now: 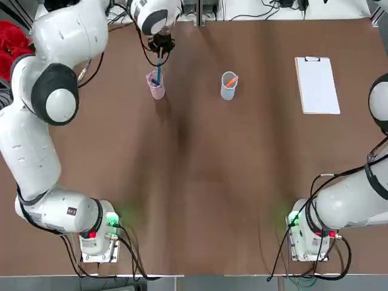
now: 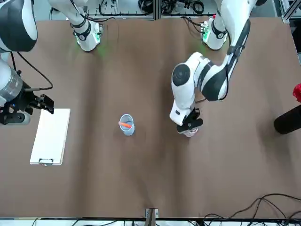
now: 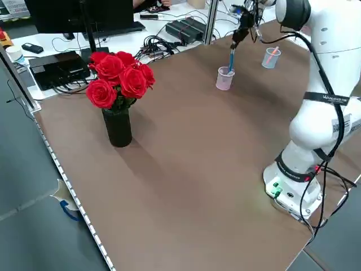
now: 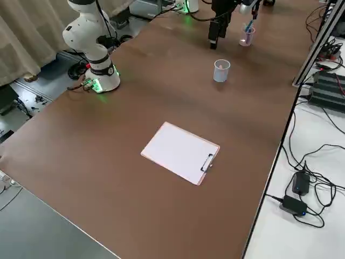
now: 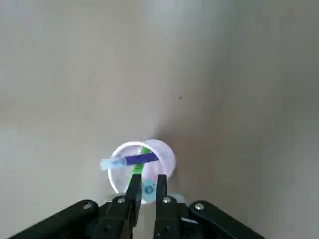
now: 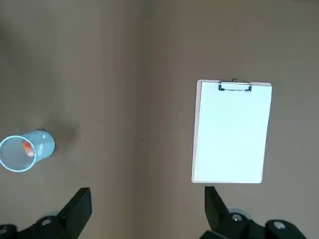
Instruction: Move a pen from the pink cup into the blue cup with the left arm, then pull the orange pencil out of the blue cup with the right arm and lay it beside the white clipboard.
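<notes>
The left gripper (image 5: 146,191) is clamped on a light-blue pen (image 1: 159,71) standing in the translucent pink cup (image 1: 156,86); the orange pencil (image 1: 231,80) sits in the pale blue cup (image 1: 228,90). The right gripper (image 6: 144,209) hangs spread wide near the flat white clipboard (image 1: 316,85).

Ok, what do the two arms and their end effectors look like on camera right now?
Both arms are glossy white with rounded segments and dark grey joint bands. Each base glows green with a small red light, and black cables trail from it. The left end effector and the right end effector are black with two fingers. The left arm carries small dark lettering.
</notes>
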